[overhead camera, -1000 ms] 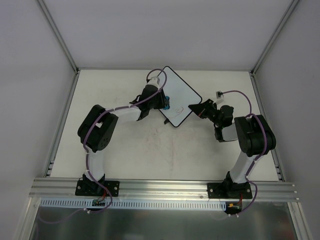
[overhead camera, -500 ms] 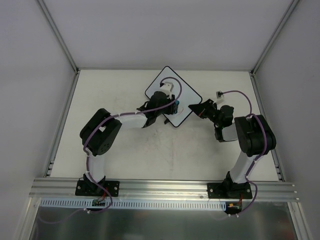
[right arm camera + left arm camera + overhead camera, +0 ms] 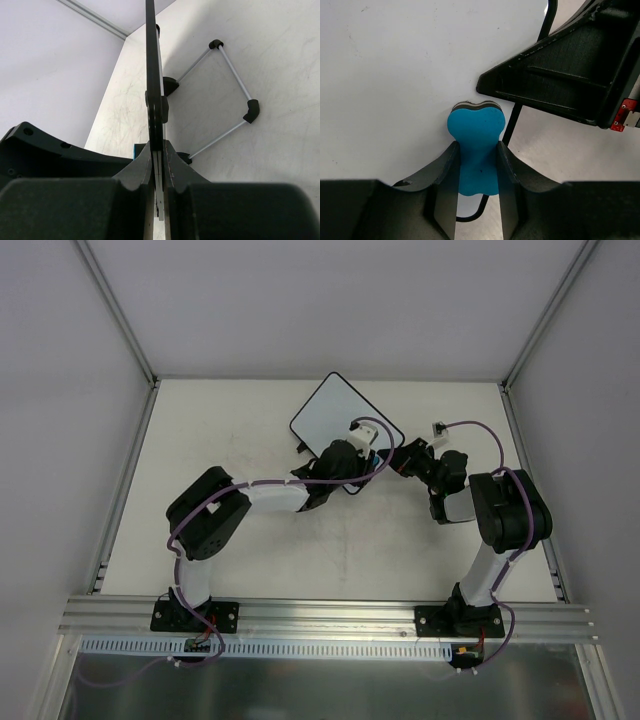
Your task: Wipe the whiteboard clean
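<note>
At the near edge of the desk [image 3: 220,430] the two arm bases sit side by side, and both arms reach in toward the middle. The left claw [image 3: 476,150] is pinched tight on a blue eraser [image 3: 475,125]; the eraser's felt end presses on the white face just inside the near right rim. Just beside it, the right claw [image 3: 158,150] is clamped on the edge of the whiteboard [image 3: 330,410], steadying it; its dark fingers almost touch the eraser.

The board lies slantwise past the centre of the desk, toward the far wall. Its face looks clean wherever it shows, with no writing to be seen; the wiping seems nearly done, perhaps with only the corner under the eraser left.

The left arm covers the board's near right part from above; any faint marks there cannot be checked. A thin wire stand [image 3: 230,75] shows behind the board; whether it bears on the desk is unclear.
</note>
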You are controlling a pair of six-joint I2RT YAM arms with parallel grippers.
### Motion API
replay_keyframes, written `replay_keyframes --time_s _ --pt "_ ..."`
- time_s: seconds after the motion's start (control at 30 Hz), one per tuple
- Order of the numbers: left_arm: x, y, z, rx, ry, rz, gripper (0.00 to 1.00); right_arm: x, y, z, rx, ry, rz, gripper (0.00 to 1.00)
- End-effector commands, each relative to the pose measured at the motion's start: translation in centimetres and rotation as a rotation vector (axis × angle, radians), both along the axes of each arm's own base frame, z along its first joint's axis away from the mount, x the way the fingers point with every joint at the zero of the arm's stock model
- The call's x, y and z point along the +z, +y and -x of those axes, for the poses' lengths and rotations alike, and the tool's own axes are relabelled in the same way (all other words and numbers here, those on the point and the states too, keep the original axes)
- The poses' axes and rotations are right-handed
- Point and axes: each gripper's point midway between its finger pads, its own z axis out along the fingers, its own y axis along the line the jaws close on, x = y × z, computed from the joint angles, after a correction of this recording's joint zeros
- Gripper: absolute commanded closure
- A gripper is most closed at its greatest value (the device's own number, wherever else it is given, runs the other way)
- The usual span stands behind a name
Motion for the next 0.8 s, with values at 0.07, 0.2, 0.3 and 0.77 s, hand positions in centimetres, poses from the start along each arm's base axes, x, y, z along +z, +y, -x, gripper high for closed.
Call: replay_keyframes --time_s 0.07,0.2,0.3,0.77 --pt "-2.3 0.1 1.9 -0.028 0.069 -0.072 1.0 4.9 1.1 -0.5 0.033 -0.175 -0.048 1.0" --pt "-3.1 0.8 1.3 0.008 0.136 -0.048 1.0 4.9 1.0 -0.5 0.03 -0.175 -0.048 1.0" --pt "-3.9 1.8 0.9 0.037 0.203 -0.01 1.0 4.8 1.0 -0.5 0.03 -0.173 -0.048 1.0" --pt "-7.0 5.1 0.2 0.186 0.356 0.034 1.0 5.2 0.9 -0.6 0.027 -0.188 -0.045 1.0"
